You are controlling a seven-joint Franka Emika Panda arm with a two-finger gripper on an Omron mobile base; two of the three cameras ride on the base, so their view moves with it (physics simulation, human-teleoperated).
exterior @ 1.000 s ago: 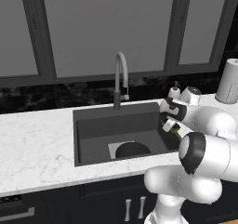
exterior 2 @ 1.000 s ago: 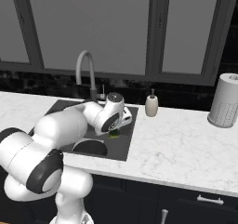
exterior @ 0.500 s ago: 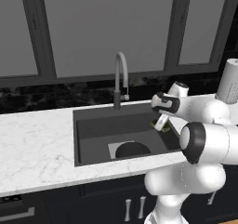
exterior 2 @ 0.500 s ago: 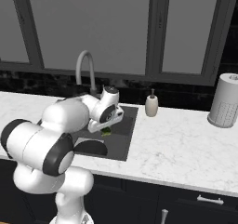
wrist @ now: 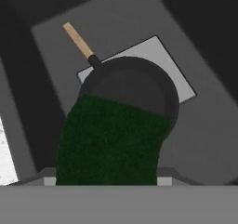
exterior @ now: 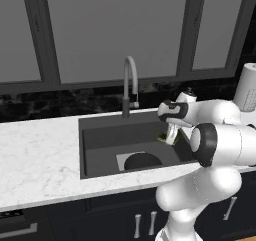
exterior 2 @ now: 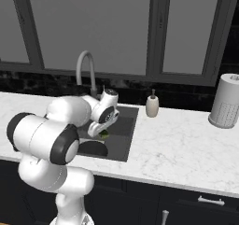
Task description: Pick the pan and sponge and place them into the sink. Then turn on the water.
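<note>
The round black frying pan with its long light-brown wooden handle [wrist: 132,90] already lies on the floor of the large dark grey rectangular sink [exterior: 100,140], over the pale square patch, so that part looks done. The small green sponge block [wrist: 111,141] is pinched between the fingers of the white arm's two-finger gripper [exterior: 169,136], held in the air above the basin's right side and not yet let go; from the hand view it hangs over the pan. By my judgement, dropping the sponge and then turning on the tall arched grey gooseneck faucet [exterior: 130,85] are left; no water runs. The basin holds the pan alone. A beige soap dispenser bottle [exterior 2: 152,105] stands on the white marble countertop [exterior 2: 186,140] beside the sink
</note>
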